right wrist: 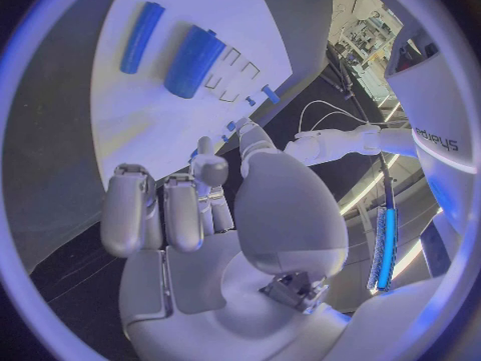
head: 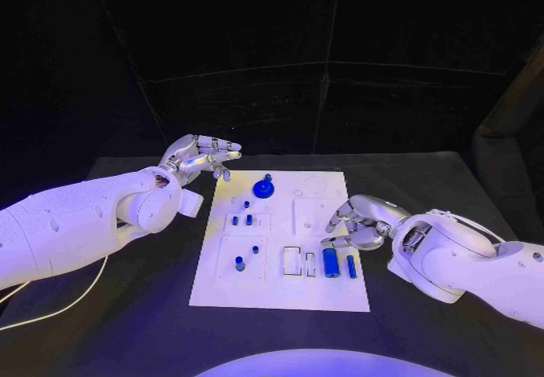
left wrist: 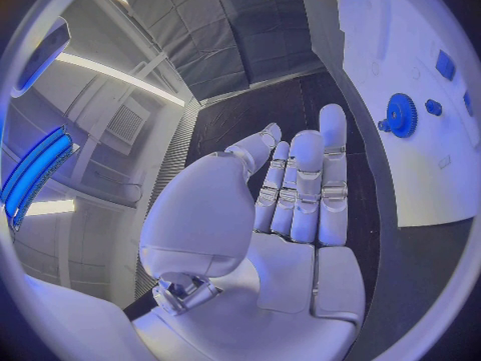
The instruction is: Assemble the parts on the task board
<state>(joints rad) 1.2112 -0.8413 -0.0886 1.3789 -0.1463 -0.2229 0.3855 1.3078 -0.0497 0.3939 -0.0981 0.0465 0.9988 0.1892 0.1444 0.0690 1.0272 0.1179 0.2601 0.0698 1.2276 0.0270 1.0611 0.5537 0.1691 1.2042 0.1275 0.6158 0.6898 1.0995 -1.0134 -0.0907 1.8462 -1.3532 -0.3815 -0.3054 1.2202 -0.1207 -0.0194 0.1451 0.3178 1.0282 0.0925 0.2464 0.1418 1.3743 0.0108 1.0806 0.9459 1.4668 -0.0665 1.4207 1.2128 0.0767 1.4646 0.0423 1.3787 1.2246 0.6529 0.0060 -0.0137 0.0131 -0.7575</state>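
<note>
Head view: my left hand (head: 202, 159) hangs over the black table (head: 136, 314) just off the far left corner of the task board (head: 284, 294), fingers close together and holding nothing. On the board, going left to right, a blue gear (head: 263, 189) stands near the far edge, small blue pegs (head: 241, 221) stand in a square plate below it, and two more pegs (head: 240, 262) sit in the plate nearer me. Next come two empty rectangular recesses (head: 292, 261), then a thick blue cylinder (head: 330, 262) and a thin blue rod (head: 351, 266) lying side by side near the near right corner. My right hand (head: 361, 224) hovers over the board's right edge, fingers curled inward around nothing I can see.

The left wrist view shows my fingers (left wrist: 304, 184) nearly straight and close together, with the gear (left wrist: 402, 115) off to the side. The right wrist view shows my bent fingertips (right wrist: 128, 208) empty, the cylinder (right wrist: 192, 61) and rod (right wrist: 140, 37) beyond them.
</note>
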